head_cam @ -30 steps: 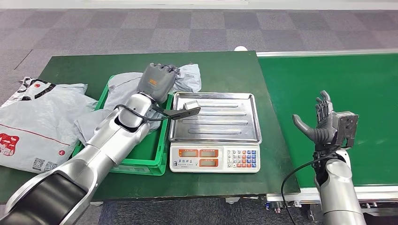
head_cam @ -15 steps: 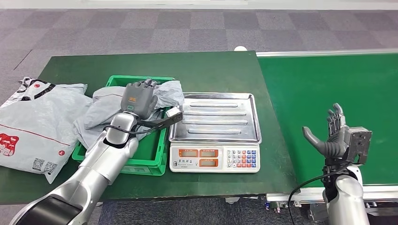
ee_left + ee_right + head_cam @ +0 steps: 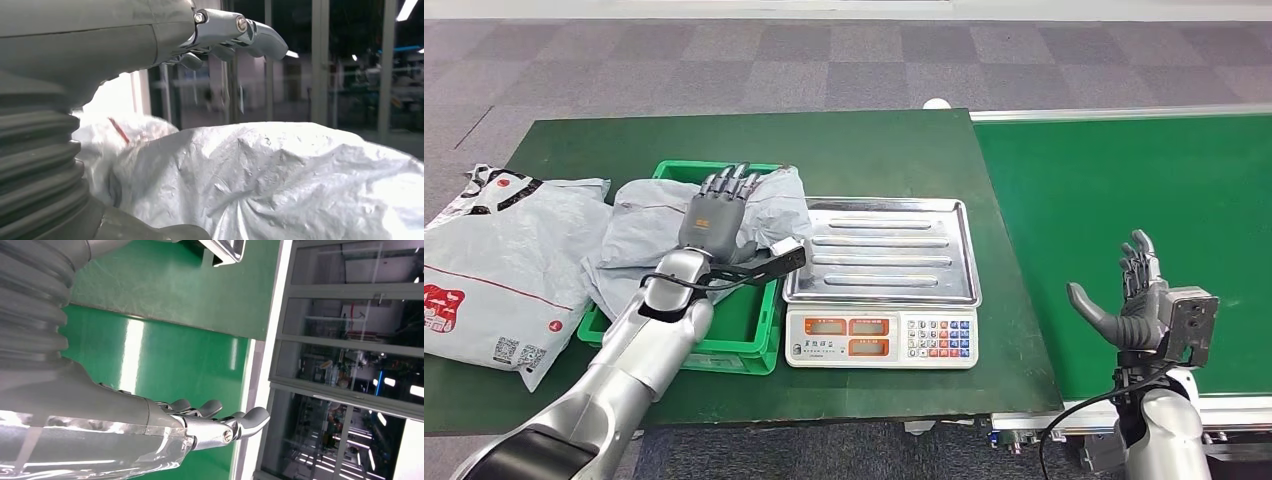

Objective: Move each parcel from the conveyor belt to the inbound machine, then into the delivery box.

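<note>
A crumpled grey parcel (image 3: 649,220) lies in the green delivery crate (image 3: 724,352) and spills over its left rim. My left hand (image 3: 716,212) hovers over it with its fingers stretched out and holds nothing. From the left wrist, the fingers (image 3: 240,30) sit above the parcel (image 3: 280,185), clear of it. Right of the crate stands the weighing scale (image 3: 882,338), its steel tray (image 3: 884,250) bare. My right hand (image 3: 1136,305) is open, fingers up, over the near edge of the green conveyor belt (image 3: 1144,190). The right wrist view has this hand (image 3: 200,427) above the belt (image 3: 165,365).
A large white and grey parcel (image 3: 494,265) with red print lies on the dark green table (image 3: 874,140), left of the crate. Beyond the table is grey tiled floor (image 3: 824,60).
My left hand moved down and a little left over the crate with the grey parcel, then spread its fingers and let go. My right hand sank a little towards me.
</note>
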Tool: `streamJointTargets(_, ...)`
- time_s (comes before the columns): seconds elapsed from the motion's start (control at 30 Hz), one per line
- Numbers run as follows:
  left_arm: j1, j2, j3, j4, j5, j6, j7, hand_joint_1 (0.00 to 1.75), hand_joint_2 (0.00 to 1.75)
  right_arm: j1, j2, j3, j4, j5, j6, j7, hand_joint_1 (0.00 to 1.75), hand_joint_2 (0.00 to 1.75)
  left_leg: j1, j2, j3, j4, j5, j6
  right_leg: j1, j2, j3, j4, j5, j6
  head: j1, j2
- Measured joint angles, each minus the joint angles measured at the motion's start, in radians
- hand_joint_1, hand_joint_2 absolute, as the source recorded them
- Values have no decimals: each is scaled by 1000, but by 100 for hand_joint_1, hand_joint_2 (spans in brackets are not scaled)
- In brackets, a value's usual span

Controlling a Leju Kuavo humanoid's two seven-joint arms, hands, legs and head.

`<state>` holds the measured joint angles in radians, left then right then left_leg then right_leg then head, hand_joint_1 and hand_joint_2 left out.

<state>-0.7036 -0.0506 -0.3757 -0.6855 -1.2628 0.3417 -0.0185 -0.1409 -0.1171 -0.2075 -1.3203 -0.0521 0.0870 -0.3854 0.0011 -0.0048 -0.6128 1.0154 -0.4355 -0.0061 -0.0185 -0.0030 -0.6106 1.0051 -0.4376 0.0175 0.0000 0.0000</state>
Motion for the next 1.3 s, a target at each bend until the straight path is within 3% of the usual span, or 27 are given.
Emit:
streamJointTargets(0.23, 14, -8, 77, -50, 353, -203, -186, 0, 175, -20, 0, 0, 5, -1, -1, 0, 0, 175, 0, 0, 0, 0, 0, 0, 0, 0, 0, 0, 0, 0, 0, 0)
streamJointTargets(0.43, 14, -28, 145, -103, 776, -429, -321, 0, 175, -66, 0, 1, 43, 11, 0, 4, 0, 175, 0, 0, 0, 0, 0, 0, 0, 0, 0, 0, 0, 0, 0, 0)
streamJointTargets(1.07, 14, -40, 178, -143, 839, -458, -332, 0, 175, -98, 0, 6, 87, 13, 0, 4, 0, 175, 0, -1, 0, 0, 0, 0, 0, -1, 0, 0, 0, 0, 0, 0)
streamJointTargets(1.3, 0, -63, 182, -145, 1024, -566, -357, 0, 175, -109, 8, 15, 92, 36, -8, 17, 0, 175, 0, -1, 0, 0, 0, 0, 0, -1, 0, 0, 0, 0, 0, 0)
